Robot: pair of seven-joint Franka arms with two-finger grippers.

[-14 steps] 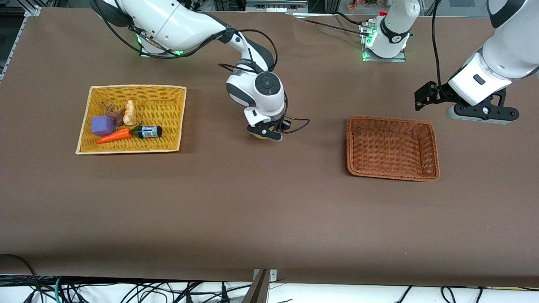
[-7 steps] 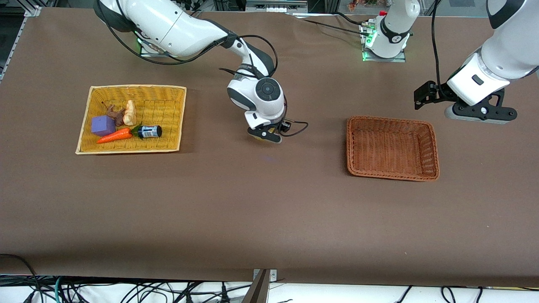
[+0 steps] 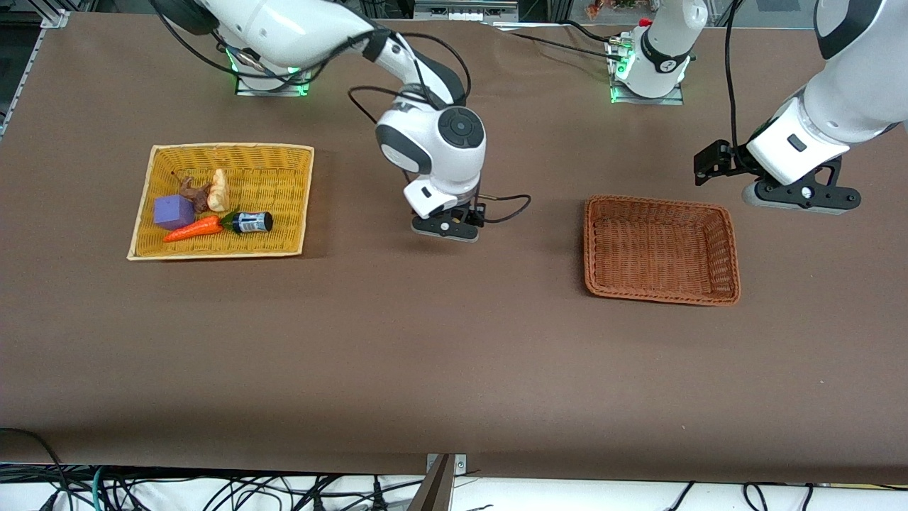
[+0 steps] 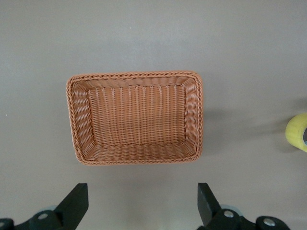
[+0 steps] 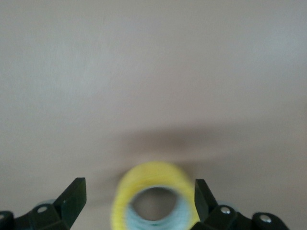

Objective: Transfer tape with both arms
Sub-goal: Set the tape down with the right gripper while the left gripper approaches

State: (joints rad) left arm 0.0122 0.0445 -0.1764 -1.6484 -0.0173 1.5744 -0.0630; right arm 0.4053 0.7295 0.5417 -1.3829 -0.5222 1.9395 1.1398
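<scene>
Fingers of the right gripper (image 3: 445, 228) point down, spread, hovering well above the tape (image 5: 152, 199) on the table without gripping it. Left gripper (image 3: 800, 197) waits released beside the brown basket (image 3: 731, 245).

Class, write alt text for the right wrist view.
A yellowish roll of tape stands on the brown table, well below the right tool's spread black fingers, which do not touch it. Nothing else is in view.

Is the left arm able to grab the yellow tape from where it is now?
Probably not yet. The right gripper hangs open right over the tape, in the way. The left gripper is open too, over the table beside the brown basket, with bare table between basket and tape.
</scene>
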